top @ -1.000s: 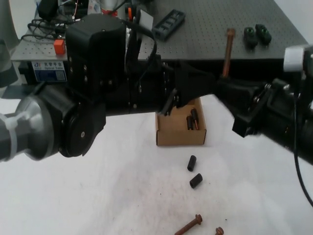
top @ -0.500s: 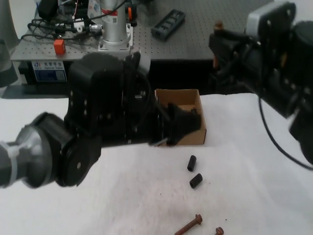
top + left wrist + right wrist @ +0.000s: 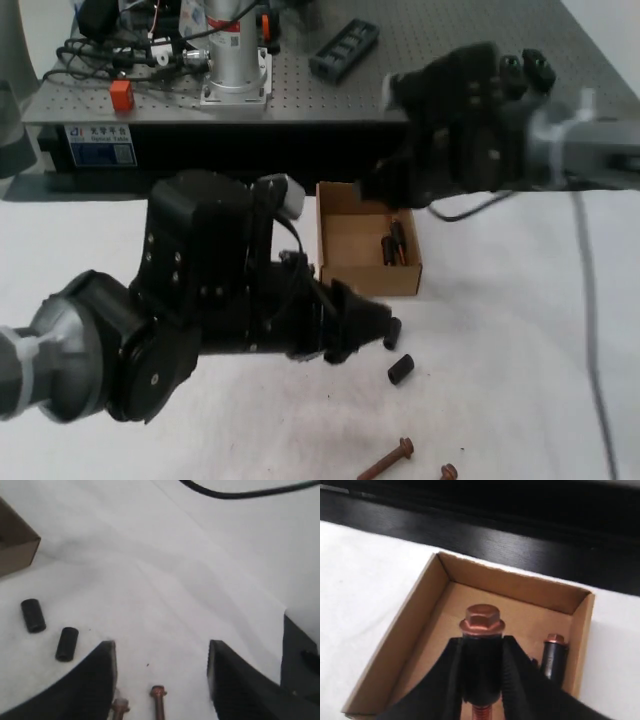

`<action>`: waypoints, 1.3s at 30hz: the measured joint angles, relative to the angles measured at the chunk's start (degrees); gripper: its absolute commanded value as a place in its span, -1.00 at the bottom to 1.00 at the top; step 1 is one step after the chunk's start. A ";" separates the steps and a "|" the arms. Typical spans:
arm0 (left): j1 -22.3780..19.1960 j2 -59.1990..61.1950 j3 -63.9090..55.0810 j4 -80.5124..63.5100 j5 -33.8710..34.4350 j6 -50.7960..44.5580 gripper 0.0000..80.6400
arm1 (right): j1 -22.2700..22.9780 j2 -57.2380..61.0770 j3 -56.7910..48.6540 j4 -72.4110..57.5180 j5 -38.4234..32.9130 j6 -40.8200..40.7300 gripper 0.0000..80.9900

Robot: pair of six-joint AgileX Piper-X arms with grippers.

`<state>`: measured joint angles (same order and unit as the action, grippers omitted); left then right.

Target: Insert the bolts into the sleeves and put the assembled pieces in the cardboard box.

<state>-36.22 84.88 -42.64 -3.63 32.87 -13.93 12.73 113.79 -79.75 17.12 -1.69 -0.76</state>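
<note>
Closest to the near edge of the white-covered bench (image 3: 520,400), a copper-coloured hex-head metal bolt (image 3: 385,462) is seen lying flat. A second copper bolt (image 3: 448,471) lies just beside it, toward the right edge. A little farther in, two short cylinders lie on their sides, near each other but apart: the nearer black sleeve (image 3: 400,369) and the farther black sleeve (image 3: 33,615).

The left gripper (image 3: 161,647) is held well above the cloth. Its fingers are spread wide and nothing is held between them. In its wrist view the heads of the two loose bolts are framed between the fingers.

Beyond the sleeves, toward the middle of the bench, a brown open-topped cardboard box (image 3: 365,280) stands. An assembled piece (image 3: 553,655), a copper head on a black sleeve, lies inside along the box's right wall.

The right gripper (image 3: 482,645) is held above the far part of the box. It is pinched on a black sleeve with a bolt through it: the flanged copper head (image 3: 482,620) is seen just past the fingertips, and the threaded end (image 3: 481,712) shows between the fingers on the other side. A black cable (image 3: 585,300) trails over the cloth toward the right edge.

Behind the far edge of the bench a dark perforated metal table (image 3: 420,70) is seen. It carries a black ridged tray (image 3: 345,48), a silver post (image 3: 235,55) and a small orange block (image 3: 121,95).
</note>
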 measured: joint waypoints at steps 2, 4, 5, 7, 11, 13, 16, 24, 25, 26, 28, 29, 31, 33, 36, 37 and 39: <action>-2.91 0.48 -3.96 13.88 -6.91 11.13 -0.01 | 0.46 3.34 -3.08 2.84 0.86 0.76 -0.96; -3.50 1.02 -5.26 16.16 -7.88 13.00 -0.01 | 0.60 6.24 -5.65 5.10 1.69 0.76 -0.97; -4.16 1.88 -6.91 18.70 -8.85 15.01 -0.01 | 0.60 8.39 -7.95 6.97 1.69 0.76 -0.98; -4.94 3.34 -9.18 21.61 -9.92 17.20 -0.01 | 0.39 10.36 -10.37 9.46 2.27 0.76 -0.93; -6.76 9.06 -16.53 30.43 -12.10 22.59 -0.08 | -0.35 10.55 -11.26 10.62 0.72 2.24 -0.37; -7.25 10.84 -18.52 32.68 -12.39 23.99 -0.13 | -0.97 10.00 -11.46 10.62 -0.90 3.44 -0.08; -8.22 14.31 -22.37 37.01 -13.61 26.44 -0.14 | -2.22 7.89 -11.44 11.07 -3.18 4.46 -0.04; -10.63 24.20 -31.98 45.17 -18.06 31.28 -0.14 | -5.10 -3.41 -11.63 11.77 -4.44 4.81 -0.19; -10.72 25.28 -33.10 46.30 -18.16 31.50 -0.14 | -5.41 -4.76 -11.75 11.91 -4.59 4.81 -0.19; -10.72 25.28 -33.32 46.50 -18.16 31.50 -0.14 | -5.73 -5.93 -11.75 12.08 -4.71 4.81 -0.19; -10.89 26.98 -35.06 48.35 -18.28 32.04 -0.14 | -5.97 -6.74 -11.75 12.40 -4.83 4.81 -0.19; -11.23 28.45 -36.72 49.91 -18.27 32.49 -0.14 | -6.16 -7.62 -11.75 13.19 -4.87 4.81 -0.19; -11.68 29.56 -38.02 50.47 -18.43 32.50 -0.14 | -6.27 -7.92 -11.75 13.54 -4.84 4.81 -0.19; -12.91 31.12 -38.89 50.70 -18.40 32.67 -0.14 | -6.57 -9.01 -11.75 15.09 -4.96 4.81 -0.19; -14.55 32.03 -39.40 51.44 -18.56 33.50 -0.14 | -6.77 -9.97 -11.75 16.59 -5.10 4.81 -0.19; -14.55 32.07 -39.40 51.52 -18.97 33.89 -0.15 | -6.90 -10.32 -11.75 17.10 -5.12 4.81 -0.19; -15.70 32.47 -39.72 51.93 -22.35 34.41 -0.22 | -6.97 -11.08 -11.75 18.11 -5.28 4.81 -0.19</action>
<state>-51.93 117.35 -82.35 48.30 10.52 20.49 5.76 102.71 -91.50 35.23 -6.97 4.05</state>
